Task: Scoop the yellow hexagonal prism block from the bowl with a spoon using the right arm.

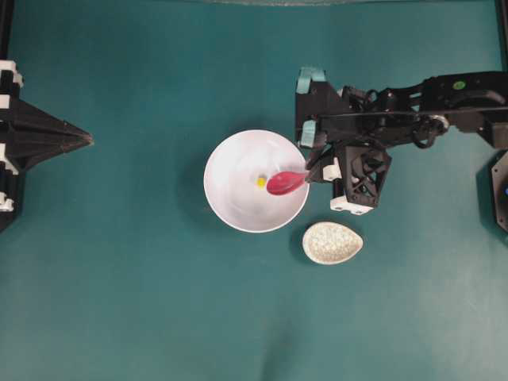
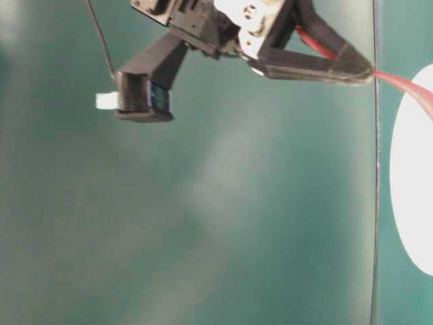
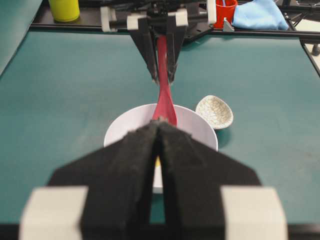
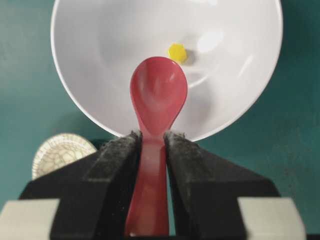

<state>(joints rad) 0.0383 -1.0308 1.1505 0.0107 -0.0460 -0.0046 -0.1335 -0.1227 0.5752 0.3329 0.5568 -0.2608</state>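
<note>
I'm holding the spoon (image 4: pixel 157 100) in the right end effector (image 4: pixel 152 145), its rough foam-faced pads clenched on either side of the short handle just behind the scoop. The spoon looks like glossy plastic: stiff and slick, so I judge that grip near the neck is what is keeping it from twisting. The deep oval scoop is hanging inside the bowl (image 4: pixel 90 80), open side up, tip pointing at the block (image 4: pixel 176 52). That block is a tiny yellow hexagon lying on the bowl's floor just beyond the tip; it should be light and hard, likely to skid on the smooth white glaze rather than climb aboard, so I'd pin it against the curved wall. A speckled, crackle-patterned rest (image 1: pixel 332 242) is sitting on the teal bench (image 1: pixel 119 302) just beside the bowl. My left end effector (image 3: pixel 156 131) is parked shut, well apart.
</note>
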